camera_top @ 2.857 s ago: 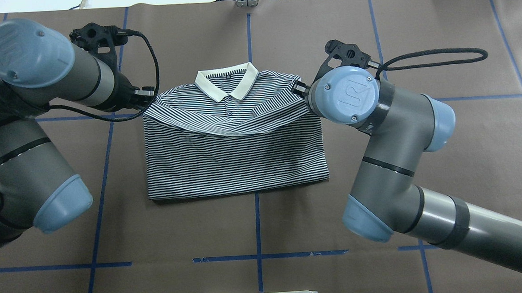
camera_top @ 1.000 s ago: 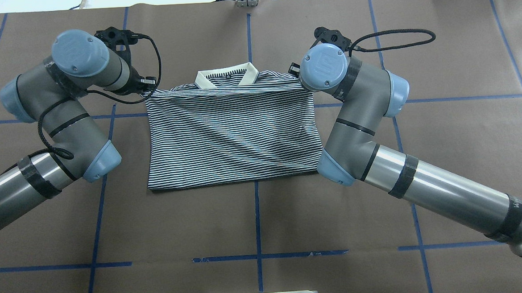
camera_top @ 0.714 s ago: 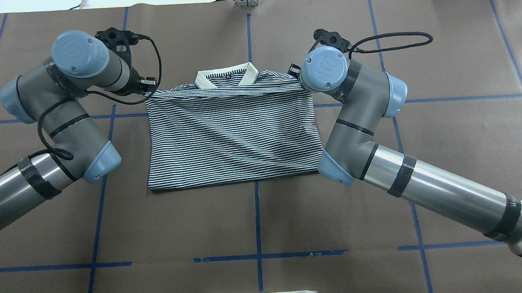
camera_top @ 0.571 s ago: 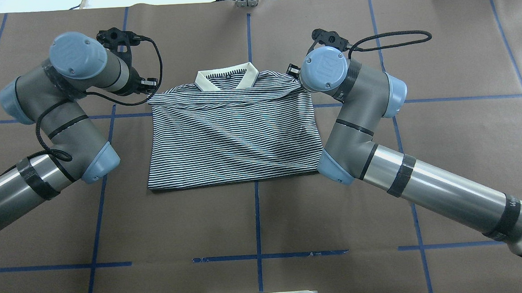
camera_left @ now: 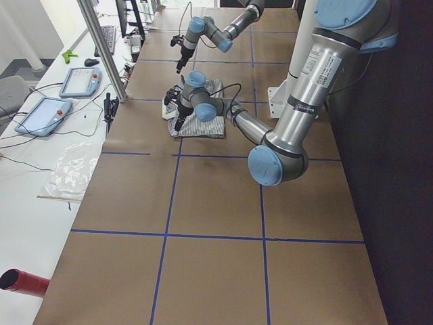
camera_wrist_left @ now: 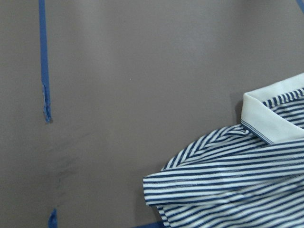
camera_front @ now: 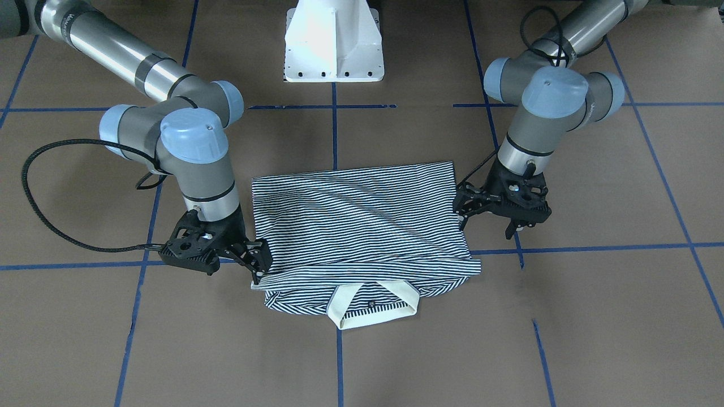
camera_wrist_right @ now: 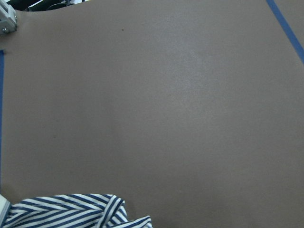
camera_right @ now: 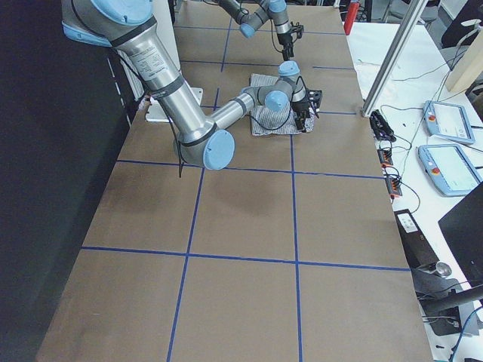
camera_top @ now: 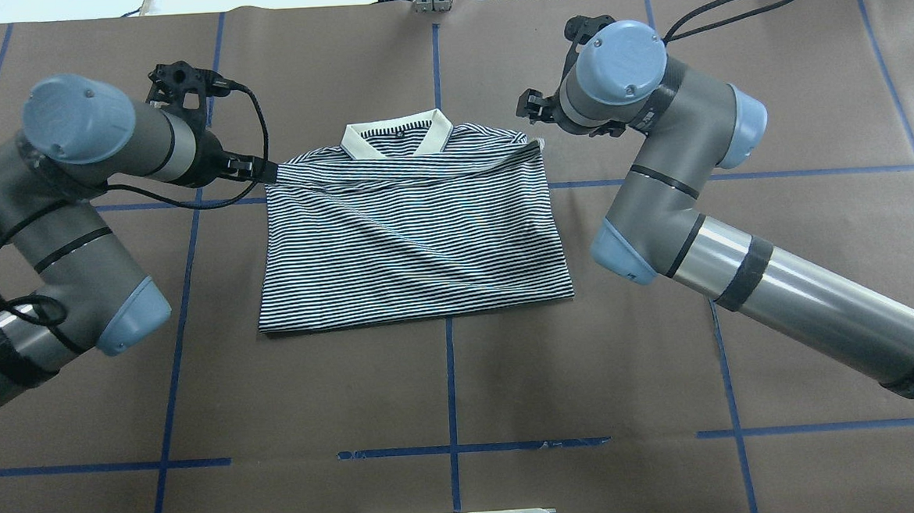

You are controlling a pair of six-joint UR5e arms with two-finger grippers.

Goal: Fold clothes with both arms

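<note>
Overlapping collar [camera_top: 397, 137] front: folded polo shirt [camera_top: 409, 243] hem.

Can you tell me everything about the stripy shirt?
The stripy shirt is a soft-looking polo with thin navy-and-white stripes and a plain cream collar. It lies folded in half on the brown table, bottom half laid over the front, so the collar peeks out past the fold. The cloth is a bit wrinkled. The left hand and right hand sit near its collar-side corners; touching or not, I can't tell.
</note>
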